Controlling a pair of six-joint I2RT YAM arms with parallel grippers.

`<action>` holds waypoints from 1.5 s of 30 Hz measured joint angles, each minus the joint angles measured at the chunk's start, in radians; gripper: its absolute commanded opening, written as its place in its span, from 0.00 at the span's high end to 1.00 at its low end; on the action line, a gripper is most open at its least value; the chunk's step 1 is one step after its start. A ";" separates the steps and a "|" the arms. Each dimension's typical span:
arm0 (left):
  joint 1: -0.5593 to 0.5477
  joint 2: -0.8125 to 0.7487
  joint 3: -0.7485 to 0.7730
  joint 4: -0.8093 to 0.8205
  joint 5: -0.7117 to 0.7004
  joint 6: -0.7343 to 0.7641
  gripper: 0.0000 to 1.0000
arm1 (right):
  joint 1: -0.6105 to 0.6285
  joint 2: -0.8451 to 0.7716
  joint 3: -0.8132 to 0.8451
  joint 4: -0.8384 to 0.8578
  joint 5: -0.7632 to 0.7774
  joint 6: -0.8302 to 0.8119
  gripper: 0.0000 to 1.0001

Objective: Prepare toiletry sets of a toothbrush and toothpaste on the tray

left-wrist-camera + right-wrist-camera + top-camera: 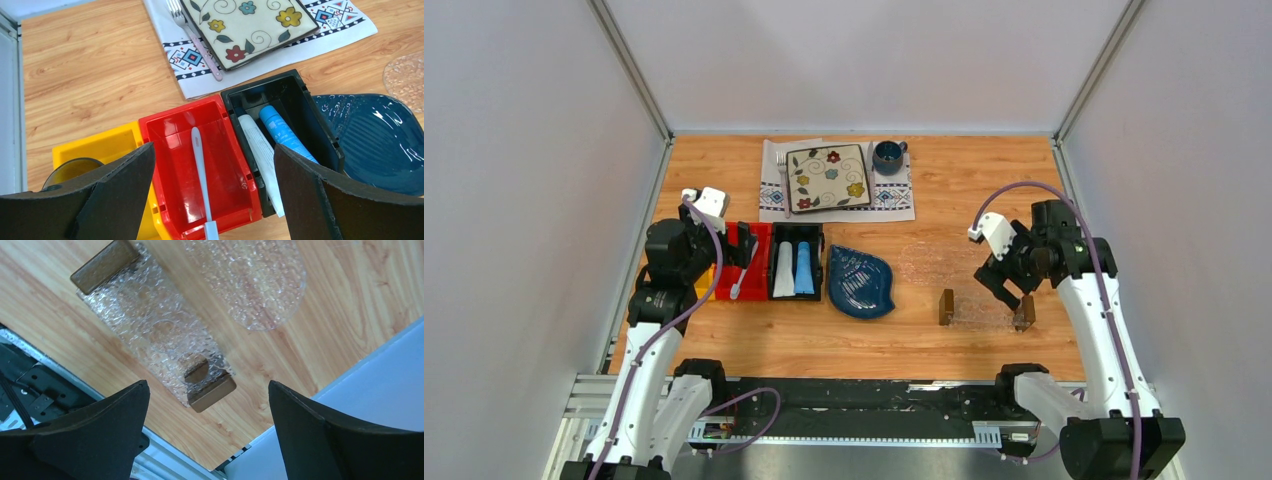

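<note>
The pale toothbrush (201,170) lies lengthwise in the red bin (170,150), its end sticking out over the near rim. Two toothpaste tubes share the black bin (796,262): a white one (259,152) and a light blue one (284,131). My left gripper (212,150) hangs open above the red bin, touching nothing. The clear tray (145,320), a brown wooden block at each short end, sits at the right near the table's front edge (984,310). My right gripper (207,385) is open high above the tray's right block, with nothing between its fingers.
A yellow bin (100,145) stands left of the red one. A dark blue leaf dish (861,281) lies between the bins and the tray. A clear oval dish (260,280) sits behind the tray. At the back, a placemat holds a flowered plate (827,177), fork (192,37) and mug (888,155).
</note>
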 measured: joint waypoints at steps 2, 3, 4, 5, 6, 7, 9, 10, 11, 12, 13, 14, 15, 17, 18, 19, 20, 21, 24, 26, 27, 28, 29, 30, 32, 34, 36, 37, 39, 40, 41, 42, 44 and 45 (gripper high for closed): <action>0.000 0.000 0.000 0.000 0.002 0.000 0.05 | 0.000 -0.004 -0.019 -0.024 -0.013 -0.024 0.03; 0.000 0.000 0.000 0.000 0.003 0.000 0.05 | 0.002 -0.005 -0.028 -0.033 -0.018 -0.032 0.01; 0.000 0.000 0.000 0.000 0.004 0.000 0.05 | 0.007 -0.006 -0.039 -0.034 -0.020 -0.039 0.00; 0.000 0.000 0.000 0.000 0.005 0.000 0.05 | 0.014 -0.007 -0.052 -0.035 -0.019 -0.043 0.00; 0.000 0.000 0.000 0.000 0.005 0.000 0.05 | 0.021 -0.007 -0.065 -0.036 -0.019 -0.046 0.00; 0.000 0.000 0.000 0.000 0.005 0.000 0.05 | 0.032 -0.007 -0.084 -0.033 -0.017 -0.050 0.00; 0.000 0.000 0.000 0.000 0.005 0.000 0.05 | 0.051 -0.006 -0.119 -0.028 -0.012 -0.053 0.00; 0.000 0.000 0.000 0.000 0.005 0.000 0.05 | 0.059 -0.005 -0.138 -0.024 -0.008 -0.055 0.00; 0.000 0.000 0.000 0.001 0.005 0.000 0.05 | 0.066 -0.003 -0.156 -0.020 -0.006 -0.059 0.00; 0.000 0.000 0.000 0.001 0.005 0.000 0.05 | 0.071 0.000 -0.169 -0.015 -0.004 -0.063 0.00; 0.000 0.000 0.000 0.001 0.005 0.000 0.05 | 0.076 0.002 -0.185 -0.005 -0.003 -0.072 0.00; 0.000 0.000 0.000 0.001 0.005 0.001 0.05 | 0.079 0.003 -0.193 -0.002 -0.003 -0.078 0.00; 0.000 0.000 0.000 0.001 0.005 0.001 0.05 | 0.080 0.003 -0.201 0.003 -0.004 -0.089 0.00; 0.000 0.001 0.000 0.001 0.005 0.004 0.05 | 0.085 0.002 -0.215 0.019 -0.006 -0.118 0.00; 0.000 0.002 0.000 0.002 0.005 0.005 0.05 | 0.085 0.001 -0.222 0.026 -0.007 -0.140 0.00; 0.000 0.004 0.000 0.002 0.004 0.006 0.05 | 0.086 0.000 -0.227 0.034 -0.009 -0.158 0.00; 0.000 0.006 0.000 0.002 0.004 0.008 0.05 | 0.089 0.000 -0.232 0.040 -0.010 -0.176 0.00; 0.000 0.008 0.000 0.002 0.004 0.009 0.05 | 0.090 -0.001 -0.235 0.043 -0.012 -0.192 0.00; 0.000 0.010 0.000 0.002 0.004 0.015 0.05 | 0.096 0.004 -0.238 0.058 -0.016 -0.239 0.00; 0.000 0.011 0.000 0.002 0.004 0.018 0.05 | 0.100 0.023 -0.238 0.067 -0.016 -0.266 0.00; 0.000 0.011 0.000 0.002 0.004 0.019 0.05 | 0.102 0.035 -0.238 0.071 -0.016 -0.274 0.00; 0.000 0.013 0.000 0.002 0.004 0.019 0.05 | 0.105 0.050 -0.238 0.074 -0.016 -0.284 0.00; 0.000 0.014 0.000 0.002 0.004 0.019 0.05 | 0.108 0.068 -0.238 0.076 -0.016 -0.293 0.00; 0.000 0.016 0.000 0.002 0.004 0.019 0.05 | 0.111 0.082 -0.238 0.077 -0.017 -0.298 0.00; 0.000 0.020 0.000 0.002 0.004 0.020 0.05 | 0.119 0.113 -0.237 0.077 -0.016 -0.309 0.00; 0.000 0.022 0.000 0.001 0.004 0.022 0.05 | 0.127 0.142 -0.234 0.077 -0.016 -0.315 0.00; 0.000 0.022 0.000 0.001 0.004 0.024 0.05 | 0.134 0.162 -0.231 0.080 -0.016 -0.319 0.00; 0.000 0.022 0.000 0.002 0.004 0.026 0.05 | 0.138 0.167 -0.230 0.084 -0.016 -0.320 0.00; 0.000 0.022 0.000 0.002 0.004 0.029 0.05 | 0.145 0.174 -0.229 0.089 -0.016 -0.320 0.00; 0.000 0.022 0.000 0.002 0.004 0.031 0.05 | 0.147 0.177 -0.228 0.093 -0.016 -0.321 0.00; 0.000 0.022 0.000 0.002 0.004 0.032 0.05 | 0.150 0.182 -0.227 0.098 -0.016 -0.322 0.00; 0.000 0.022 0.000 0.002 0.004 0.034 0.05 | 0.152 0.188 -0.226 0.099 -0.015 -0.322 0.00; 0.000 0.022 0.000 0.002 0.004 0.035 0.05 | 0.158 0.199 -0.226 0.104 -0.015 -0.322 0.00; 0.000 0.022 0.000 0.002 0.004 0.035 0.05 | 0.158 0.204 -0.226 0.104 -0.014 -0.322 0.00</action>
